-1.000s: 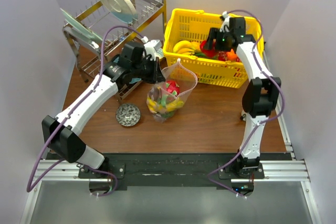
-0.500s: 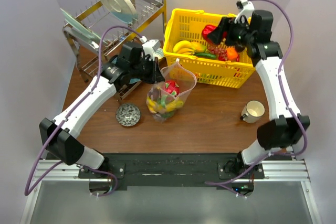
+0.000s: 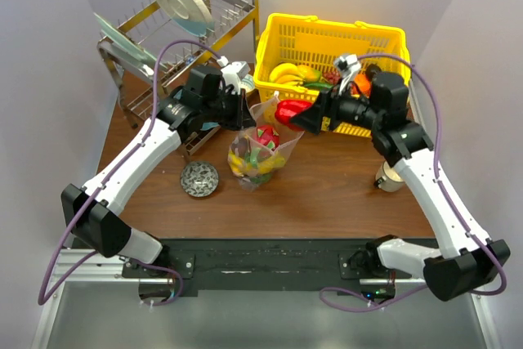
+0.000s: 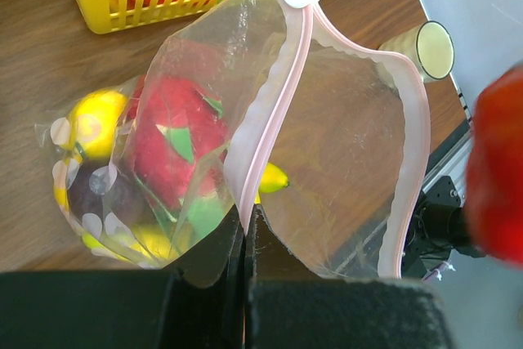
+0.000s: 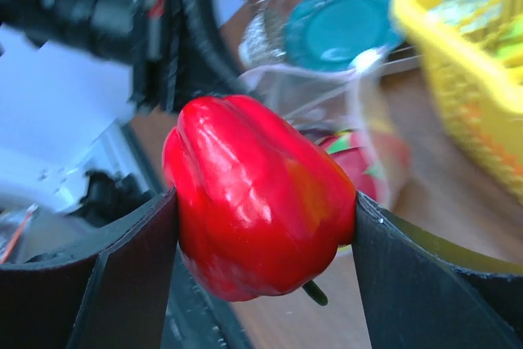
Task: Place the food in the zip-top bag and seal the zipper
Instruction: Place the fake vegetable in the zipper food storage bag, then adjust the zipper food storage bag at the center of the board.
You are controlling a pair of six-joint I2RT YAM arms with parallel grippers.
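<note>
Two arms meet at the bag. Compared with half a second ago, the left gripper (image 3: 244, 112) has stayed clamped on the left rim of the clear crinkly zip-top bag (image 3: 261, 149), while the right gripper (image 3: 315, 118) has left the yellow mesh basket (image 3: 327, 22) and swung left and nearer. It now grips a glossy red toy pepper (image 3: 290, 112) just right of the bag's mouth and above the table.

The bag stands at table centre, its long axis rising from a near-left base to a mouth that gapes toward the far right. Its pink press-seal zipper (image 4: 270, 96) is parted into two curved strips. Yellow, green and red toy pieces (image 3: 249, 163) lie inside. The pepper lies sideways, with its long axis running left to right.

A metal dish rack (image 3: 163, 46) fills the far-left corner, and a small patterned bowl (image 3: 199, 178) sits just left of the bag's base. The basket's near wall stands close behind the bag mouth. Bare brown tabletop (image 3: 310, 198) runs from the bag to the near edge. A pale cup (image 3: 386, 177) is partly hidden under the right forearm.
</note>
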